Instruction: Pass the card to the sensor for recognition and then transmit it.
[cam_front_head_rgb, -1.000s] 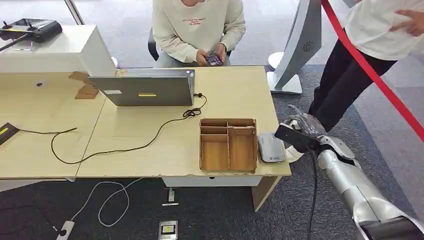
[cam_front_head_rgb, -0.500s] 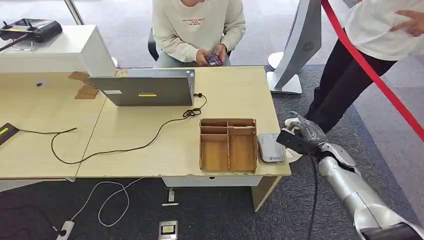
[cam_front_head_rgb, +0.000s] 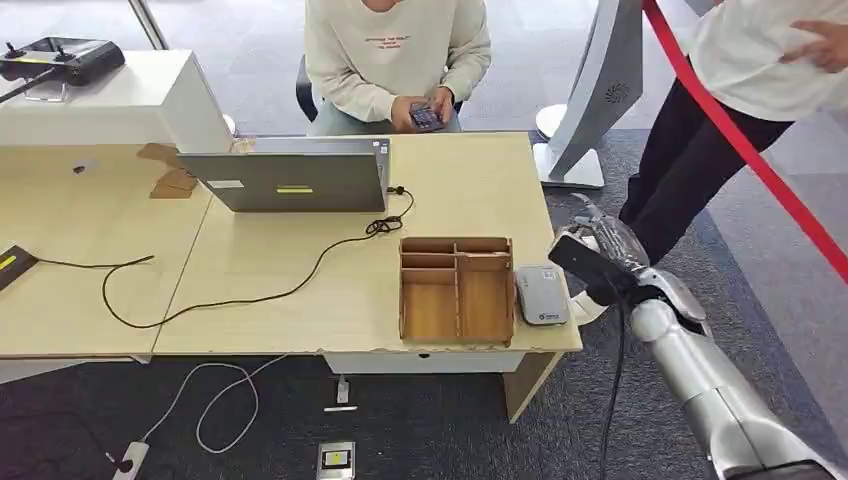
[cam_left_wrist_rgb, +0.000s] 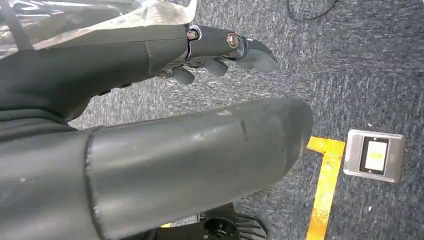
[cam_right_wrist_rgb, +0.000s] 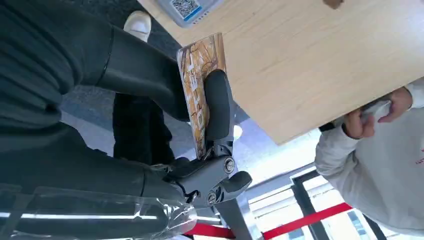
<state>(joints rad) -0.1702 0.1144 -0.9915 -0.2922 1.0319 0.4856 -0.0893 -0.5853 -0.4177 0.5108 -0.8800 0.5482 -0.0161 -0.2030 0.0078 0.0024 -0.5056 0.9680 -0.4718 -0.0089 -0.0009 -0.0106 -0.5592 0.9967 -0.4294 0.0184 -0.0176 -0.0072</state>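
My right hand (cam_front_head_rgb: 612, 252) grips a card (cam_front_head_rgb: 583, 268) just off the table's right edge, beside the grey sensor (cam_front_head_rgb: 541, 295), which lies on the wooden table (cam_front_head_rgb: 300, 310). In the head view the card is mostly hidden behind my wrist camera and stands apart from the sensor, slightly above and to its right. The right wrist view shows the card (cam_right_wrist_rgb: 199, 85) with a printed brown face, pinched between thumb and fingers (cam_right_wrist_rgb: 217, 105), and a corner of the sensor (cam_right_wrist_rgb: 186, 8) beyond it. My left hand (cam_left_wrist_rgb: 220, 50) hangs over the carpet with nothing in it, its fingers loosely apart.
A wooden compartment box (cam_front_head_rgb: 457, 288) stands right beside the sensor. A laptop (cam_front_head_rgb: 285, 180) and a black cable (cam_front_head_rgb: 300, 280) lie farther left. A seated person (cam_front_head_rgb: 395, 60) holds a phone across the table. Another person (cam_front_head_rgb: 740, 100) stands by a red band (cam_front_head_rgb: 745, 150) close to my right arm.
My right hand with the card dipped a little toward the sensor half a second ago and now sits slightly higher again. The sensor and the box have not moved.
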